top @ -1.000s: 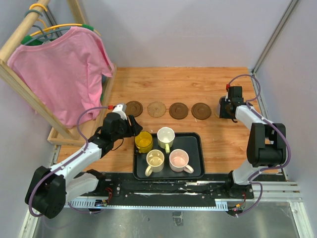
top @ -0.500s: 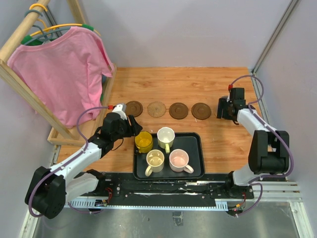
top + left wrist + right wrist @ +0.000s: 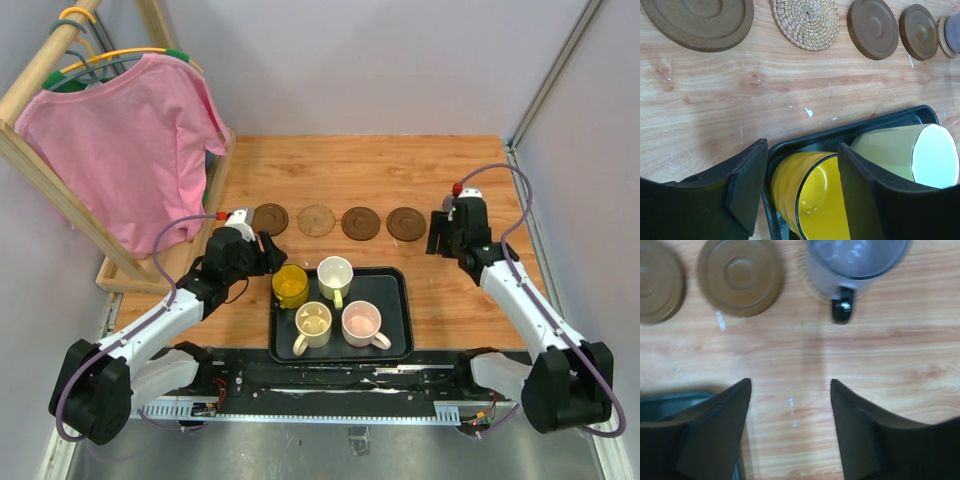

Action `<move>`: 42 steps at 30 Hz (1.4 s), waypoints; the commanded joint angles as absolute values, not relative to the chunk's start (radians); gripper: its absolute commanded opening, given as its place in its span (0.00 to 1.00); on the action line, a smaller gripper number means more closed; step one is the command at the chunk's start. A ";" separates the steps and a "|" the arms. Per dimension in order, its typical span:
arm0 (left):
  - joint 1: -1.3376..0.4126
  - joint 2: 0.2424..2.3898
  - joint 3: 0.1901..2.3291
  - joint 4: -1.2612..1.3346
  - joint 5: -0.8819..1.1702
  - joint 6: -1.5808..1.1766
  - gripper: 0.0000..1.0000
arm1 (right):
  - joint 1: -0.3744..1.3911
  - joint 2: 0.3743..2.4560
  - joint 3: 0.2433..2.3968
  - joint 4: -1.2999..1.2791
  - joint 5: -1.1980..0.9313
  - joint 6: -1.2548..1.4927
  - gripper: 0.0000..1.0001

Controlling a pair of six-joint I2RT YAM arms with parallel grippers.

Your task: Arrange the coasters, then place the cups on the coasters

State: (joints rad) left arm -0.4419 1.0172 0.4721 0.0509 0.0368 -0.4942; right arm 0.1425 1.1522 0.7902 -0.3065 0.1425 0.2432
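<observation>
From above, four coasters (image 3: 316, 219) lie in a row across the bench (image 3: 380, 170): dark, woven, dark, dark. My right tool (image 3: 440, 232) covers the spot at the row's right end. My right wrist view shows what is hidden there: the grey mug (image 3: 855, 260) stands on a fifth coaster (image 3: 812, 290), a woven one, with its handle toward me. It sits just beyond that tool, whose fingers stand apart over bare bench with nothing between them.

My left wrist view also catches the grey mug, cut off at its right edge, along with the whole row. My left tool (image 3: 801, 152) is spread too, both fingers at the far left side of the yellow mug (image 3: 805, 200) in the far left corner of the tray (image 3: 890, 117). Whether the fingers touch it I cannot tell. The white mug (image 3: 900, 150) stands just beside the yellow one.

Only the top view shows the cream mug (image 3: 313, 322) and the pink mug (image 3: 361, 322) in the tray's near row, and the pink shirt (image 3: 120, 140) on its rack (image 3: 40, 75) at the left.
</observation>
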 commanded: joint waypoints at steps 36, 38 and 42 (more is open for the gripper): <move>-0.448 1.001 0.471 0.069 0.051 -0.501 0.64 | 0.555 1.316 0.635 -0.325 0.096 0.409 0.24; -0.448 0.999 0.470 0.068 0.051 -0.502 0.64 | 0.565 1.320 0.638 -0.331 0.097 0.412 0.16; -0.448 0.994 0.469 0.062 0.052 -0.499 0.64 | 0.590 1.323 0.642 -0.360 0.112 0.419 0.09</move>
State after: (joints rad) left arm -0.4419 1.0142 0.4721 0.0505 0.0429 -0.4984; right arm 0.5461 1.3140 0.6468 -0.3317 0.1062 0.4038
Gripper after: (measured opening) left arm 0.639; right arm 0.132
